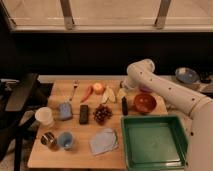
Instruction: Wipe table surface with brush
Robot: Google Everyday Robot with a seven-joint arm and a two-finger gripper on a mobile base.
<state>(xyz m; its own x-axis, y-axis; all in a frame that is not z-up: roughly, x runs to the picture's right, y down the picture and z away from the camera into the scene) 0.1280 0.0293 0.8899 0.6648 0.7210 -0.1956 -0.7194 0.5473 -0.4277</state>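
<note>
The table surface (80, 152) is a light-brown wooden top crowded with small items. The brush (124, 105), slim and black, lies flat on it just left of a red bowl (145, 103), handle pointing toward the near edge. My white arm reaches in from the right and bends down at the table's far edge. Its gripper (123, 91) hangs just above the brush's far end, open, with nothing in it. The wrist partly hides the gripper.
A green tray (175, 145) fills the near right corner. Left of the brush lie pale fruit slices (107, 95), an apple (98, 88), a carrot (87, 93), a fork (75, 89), grapes (102, 114), a black block (84, 114), a blue cloth (104, 141), cups (44, 116) and a can (48, 140).
</note>
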